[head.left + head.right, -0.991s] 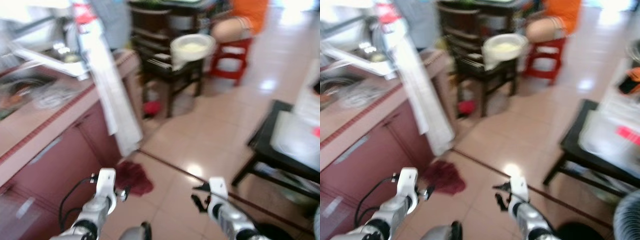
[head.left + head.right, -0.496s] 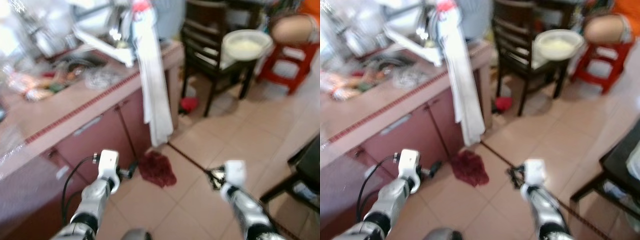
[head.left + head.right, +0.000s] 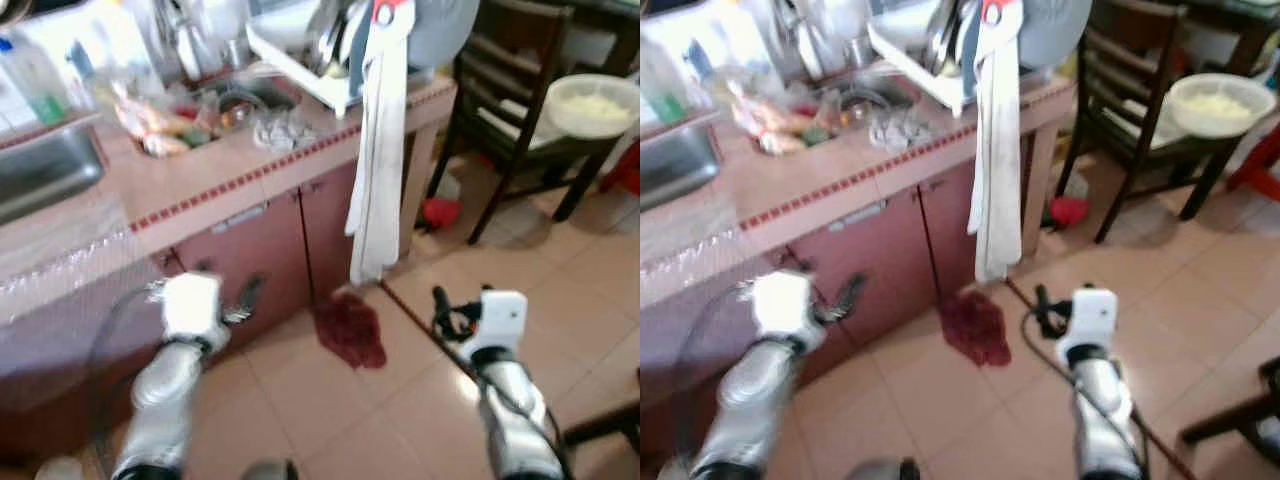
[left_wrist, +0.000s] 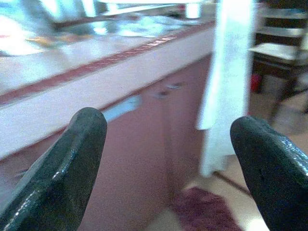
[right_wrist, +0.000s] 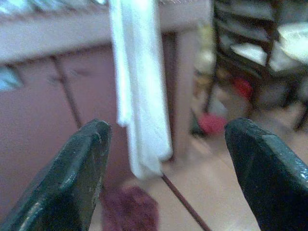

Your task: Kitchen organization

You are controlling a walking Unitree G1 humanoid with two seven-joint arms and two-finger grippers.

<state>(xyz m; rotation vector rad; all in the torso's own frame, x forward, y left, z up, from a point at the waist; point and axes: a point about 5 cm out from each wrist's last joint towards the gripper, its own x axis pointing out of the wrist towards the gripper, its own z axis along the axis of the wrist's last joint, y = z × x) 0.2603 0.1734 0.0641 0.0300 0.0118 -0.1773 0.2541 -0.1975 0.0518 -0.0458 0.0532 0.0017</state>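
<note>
So the pink counter (image 3: 200,180) has a smooth top with a dotted red tile strip along its edge, and plain maroon cabinet doors (image 3: 270,250) below it with small silvery handles. A steel sink (image 3: 45,170) is sunk into it on the robot's left. Past that the top is cluttered: crinkly clear plastic bags (image 3: 275,125), some colourful food bits, and a white dish rack (image 3: 310,50) stacked with shiny ware, all blurry. A long white cloth (image 3: 375,170) hangs limp off the rack, down the cabinet front nearly to the floor. Right under it a crumpled dark red rag (image 3: 350,330) lies on the glossy beige tiles, with a thin dark strip set into the floor beside it.

Further right there's a dark slatted wooden chair (image 3: 520,110) with a round white bowl (image 3: 595,100) on the seat.

Both arms are out low in front of the cabinets. The left gripper (image 4: 168,159) has its rounded black fingers spread wide with nothing between them, same for the right gripper (image 5: 166,163), which looks toward the hanging cloth and rag.
</note>
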